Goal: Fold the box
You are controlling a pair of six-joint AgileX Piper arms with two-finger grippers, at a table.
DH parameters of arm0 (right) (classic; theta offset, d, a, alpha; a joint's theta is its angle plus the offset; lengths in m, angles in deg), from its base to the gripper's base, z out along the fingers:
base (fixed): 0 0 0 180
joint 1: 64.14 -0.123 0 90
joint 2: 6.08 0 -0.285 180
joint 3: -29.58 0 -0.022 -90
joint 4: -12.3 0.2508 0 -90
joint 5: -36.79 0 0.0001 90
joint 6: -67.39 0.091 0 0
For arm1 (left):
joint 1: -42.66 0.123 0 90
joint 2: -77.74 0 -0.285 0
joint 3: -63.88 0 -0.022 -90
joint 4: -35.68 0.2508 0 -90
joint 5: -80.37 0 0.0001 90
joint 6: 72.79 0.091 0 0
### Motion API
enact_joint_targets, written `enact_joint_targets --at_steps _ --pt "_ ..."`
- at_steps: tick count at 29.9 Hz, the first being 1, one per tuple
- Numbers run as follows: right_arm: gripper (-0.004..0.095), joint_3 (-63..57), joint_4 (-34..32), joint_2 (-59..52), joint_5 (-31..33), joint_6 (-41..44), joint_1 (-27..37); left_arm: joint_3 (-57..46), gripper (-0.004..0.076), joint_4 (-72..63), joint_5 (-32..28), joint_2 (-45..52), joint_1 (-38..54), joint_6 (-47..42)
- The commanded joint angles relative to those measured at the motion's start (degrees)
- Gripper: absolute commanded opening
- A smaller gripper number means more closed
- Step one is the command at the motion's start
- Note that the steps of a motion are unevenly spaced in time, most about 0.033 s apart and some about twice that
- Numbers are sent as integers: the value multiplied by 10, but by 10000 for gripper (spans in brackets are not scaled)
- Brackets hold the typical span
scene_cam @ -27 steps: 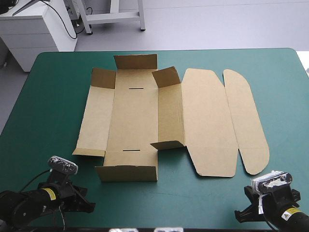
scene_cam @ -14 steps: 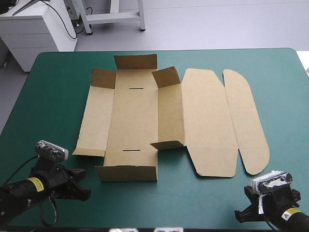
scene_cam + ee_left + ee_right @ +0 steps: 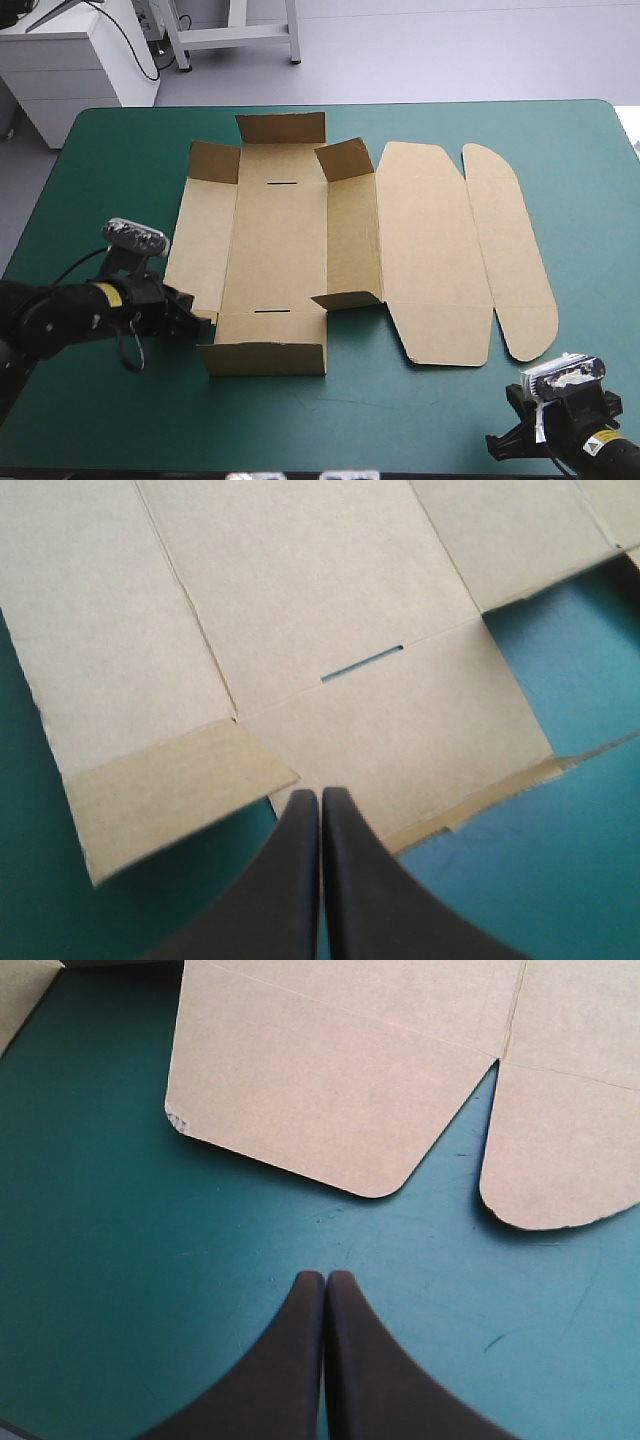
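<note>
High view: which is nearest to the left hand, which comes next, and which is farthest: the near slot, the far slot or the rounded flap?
1. The near slot, just beside the left hand.
2. The far slot, toward the table's far edge.
3. The rounded flap, far over on the right side.

The high camera looks down from behind onto the whole box [image 3: 300, 240]. The left wrist camera hangs close over the box's near-left corner. The right one faces the box's lid [image 3: 330, 1080] at its rounded near end. The high view takes in both patches.
</note>
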Motion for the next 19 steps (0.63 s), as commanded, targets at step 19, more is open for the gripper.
enact_joint_targets --at_steps 19 --pt "-14 12 10 7 -28 -2 -1 122 15 -153 -7 -158 204 183"
